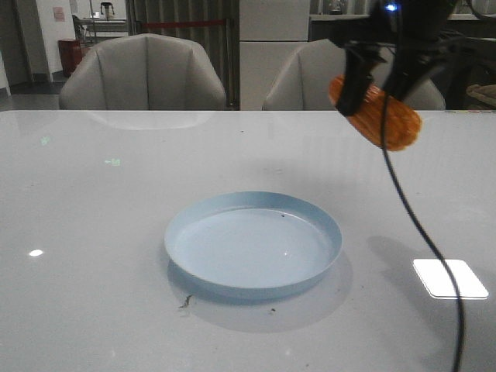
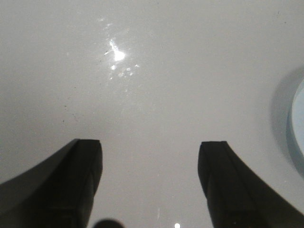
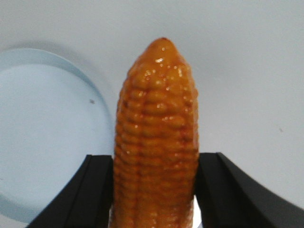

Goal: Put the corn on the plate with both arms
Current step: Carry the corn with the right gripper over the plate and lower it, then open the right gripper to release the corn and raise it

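The pale blue plate [image 1: 253, 244] lies empty on the white table, near its middle. My right gripper [image 1: 381, 94] is shut on the orange-yellow corn [image 1: 387, 120] and holds it high above the table, up and to the right of the plate. In the right wrist view the corn [image 3: 156, 142] is pinched between both black fingers [image 3: 92, 190], its tip pointing away, with the plate [image 3: 42, 137] below and to one side. My left gripper [image 2: 151, 161] is open and empty over bare table; the plate's edge [image 2: 298, 118] shows at the side. The left arm is out of the front view.
Two grey chairs [image 1: 143, 74] stand behind the table's far edge. A black cable [image 1: 422, 232] hangs from the right arm down across the right of the table. A bright light reflection [image 1: 449, 277] lies right of the plate.
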